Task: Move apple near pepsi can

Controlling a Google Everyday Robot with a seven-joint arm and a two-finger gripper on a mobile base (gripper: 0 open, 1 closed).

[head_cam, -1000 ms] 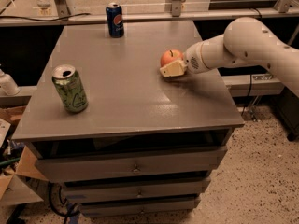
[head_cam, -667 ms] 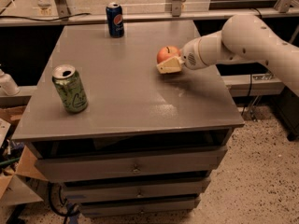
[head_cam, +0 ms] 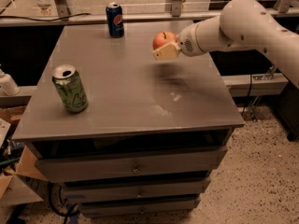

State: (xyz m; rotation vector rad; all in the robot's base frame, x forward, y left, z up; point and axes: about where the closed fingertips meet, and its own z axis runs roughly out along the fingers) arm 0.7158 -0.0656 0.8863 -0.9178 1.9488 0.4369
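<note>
The red-orange apple (head_cam: 163, 39) is held in my gripper (head_cam: 164, 47) above the right half of the grey table top (head_cam: 126, 87), clear of the surface. The gripper reaches in from the right on a white arm, and its pale fingers (head_cam: 165, 53) are closed around the apple's lower side. The dark blue pepsi can (head_cam: 115, 19) stands upright at the table's far edge, to the left of and beyond the apple.
A green can (head_cam: 69, 88) with scribbled markings stands open-topped near the table's front left. Drawers sit below the table top. A rail and metal posts run behind the table. Cardboard and cables lie on the floor at the left.
The gripper has lifted the apple off the table and carried it up and to the left, toward the pepsi can.
</note>
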